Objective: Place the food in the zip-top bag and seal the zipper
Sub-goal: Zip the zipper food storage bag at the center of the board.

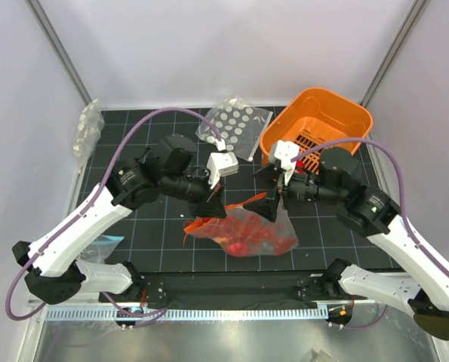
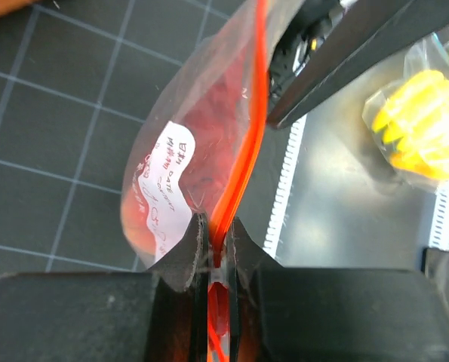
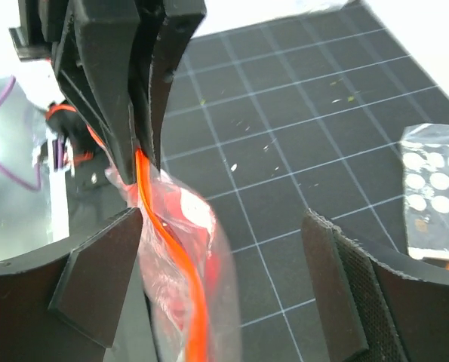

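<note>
The zip-top bag (image 1: 266,235) hangs over the mat between my two grippers, with red food (image 1: 243,235) inside it. Its orange-red zipper (image 1: 243,202) runs along the top edge. My left gripper (image 1: 215,204) is shut on one end of the zipper (image 2: 247,136), which passes between its fingertips in the left wrist view (image 2: 218,240). A white label (image 2: 167,196) shows on the bag. My right gripper (image 3: 224,226) is open wide. The zipper (image 3: 180,260) lies between its jaws, close to the left finger (image 3: 103,271), and the right finger stands well apart from it.
An orange slotted basket (image 1: 318,124) stands at the back right. A clear bag of white discs (image 1: 235,124) lies behind the grippers, and another clear bag (image 1: 88,128) at the back left. A bagged yellow toy (image 2: 416,128) lies on the metal ledge near the front edge.
</note>
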`<state>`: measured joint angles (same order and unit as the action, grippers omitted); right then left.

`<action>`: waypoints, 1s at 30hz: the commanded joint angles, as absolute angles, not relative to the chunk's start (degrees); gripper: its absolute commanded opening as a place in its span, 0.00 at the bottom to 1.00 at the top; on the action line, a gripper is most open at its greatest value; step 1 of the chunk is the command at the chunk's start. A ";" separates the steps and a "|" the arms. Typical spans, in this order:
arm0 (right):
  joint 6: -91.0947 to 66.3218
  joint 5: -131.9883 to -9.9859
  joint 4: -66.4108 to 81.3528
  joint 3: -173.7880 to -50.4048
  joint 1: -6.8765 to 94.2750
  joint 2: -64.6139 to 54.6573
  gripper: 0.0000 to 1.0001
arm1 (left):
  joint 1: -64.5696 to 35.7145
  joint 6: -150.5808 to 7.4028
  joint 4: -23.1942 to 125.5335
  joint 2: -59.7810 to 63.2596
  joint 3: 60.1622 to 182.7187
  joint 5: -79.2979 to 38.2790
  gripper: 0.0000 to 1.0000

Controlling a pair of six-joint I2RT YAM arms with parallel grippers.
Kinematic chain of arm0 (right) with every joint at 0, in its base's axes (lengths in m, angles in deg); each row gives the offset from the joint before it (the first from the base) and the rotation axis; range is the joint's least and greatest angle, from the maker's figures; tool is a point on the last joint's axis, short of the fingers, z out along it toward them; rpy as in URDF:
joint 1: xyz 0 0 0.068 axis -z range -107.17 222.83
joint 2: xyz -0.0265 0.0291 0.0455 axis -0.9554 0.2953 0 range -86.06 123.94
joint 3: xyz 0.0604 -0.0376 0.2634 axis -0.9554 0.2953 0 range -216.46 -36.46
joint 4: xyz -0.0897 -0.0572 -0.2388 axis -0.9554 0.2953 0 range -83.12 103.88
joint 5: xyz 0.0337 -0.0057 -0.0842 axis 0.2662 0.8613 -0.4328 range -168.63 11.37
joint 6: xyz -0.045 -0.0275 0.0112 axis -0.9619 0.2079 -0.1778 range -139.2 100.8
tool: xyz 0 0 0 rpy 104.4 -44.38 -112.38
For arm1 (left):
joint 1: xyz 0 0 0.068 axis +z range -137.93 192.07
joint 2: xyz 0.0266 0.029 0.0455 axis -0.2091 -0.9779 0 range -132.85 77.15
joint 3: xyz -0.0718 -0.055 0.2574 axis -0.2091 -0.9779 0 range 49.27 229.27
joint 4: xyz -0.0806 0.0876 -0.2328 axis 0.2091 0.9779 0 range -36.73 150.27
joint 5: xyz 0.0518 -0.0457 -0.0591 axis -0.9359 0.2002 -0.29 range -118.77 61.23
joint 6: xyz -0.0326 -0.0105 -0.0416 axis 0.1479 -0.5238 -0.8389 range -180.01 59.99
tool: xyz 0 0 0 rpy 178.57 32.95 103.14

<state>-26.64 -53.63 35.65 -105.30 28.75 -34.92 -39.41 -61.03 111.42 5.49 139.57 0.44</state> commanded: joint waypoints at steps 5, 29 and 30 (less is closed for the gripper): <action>-33.96 -39.44 42.81 -112.92 28.62 -26.84 0.80 | -40.84 -60.36 112.86 3.76 141.64 1.21 0.00; -34.23 -44.00 47.12 -112.75 28.53 -31.65 0.87 | -41.63 -57.46 116.11 3.49 139.27 -8.29 0.00; -34.32 -44.43 47.48 -113.01 28.53 -31.83 0.87 | -41.63 -57.46 116.29 3.41 139.01 -8.47 0.00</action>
<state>-33.16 -42.82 45.66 -110.09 28.69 -30.97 -41.40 -58.45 117.24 2.71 139.16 -7.27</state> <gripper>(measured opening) 0.865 0.089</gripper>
